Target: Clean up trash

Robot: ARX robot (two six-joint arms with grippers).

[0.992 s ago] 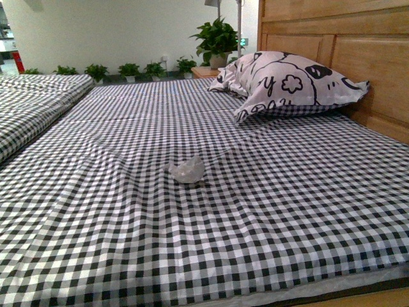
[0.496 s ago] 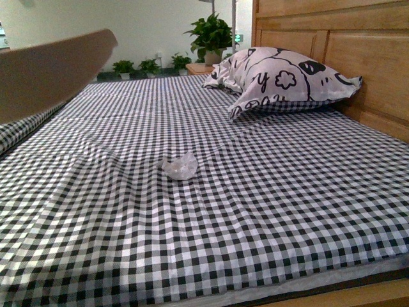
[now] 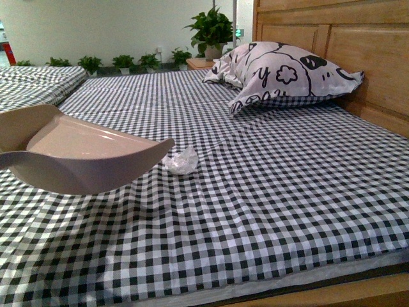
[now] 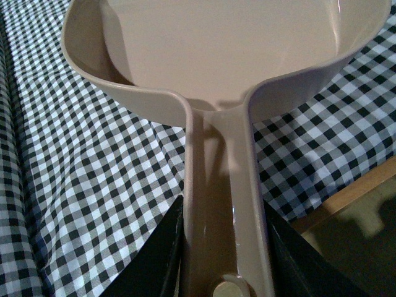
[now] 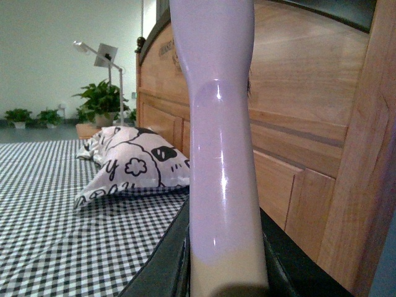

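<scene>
Front view: trash (image 3: 181,160), a small crumpled white wad, lies on the checked sheet (image 3: 268,192) just left of frame centre. The beige dustpan (image 3: 83,176) enters from 9 o'clock. Its lip corner ends just beside the wad, at the wad's 10 o'clock. Whether the two touch: cannot tell. A patterned pillow (image 3: 287,73) sits at the wad's 1 o'clock, well apart from it, against the wooden headboard (image 3: 358,51). Potted plants (image 3: 211,29) stand by the far wall toward 12 o'clock.

Left wrist view: left gripper (image 4: 224,260) is clamped on the dustpan's handle, a dark finger (image 4: 154,260) pressed to each side. The pan is over the checked sheet.

Right wrist view: right gripper (image 5: 226,260) is closed round a lilac handle (image 5: 219,124), which stands upright, with dark fingers (image 5: 164,266) touching both sides. Which tool the handle belongs to: cannot tell. Pillow and headboard show behind it.
</scene>
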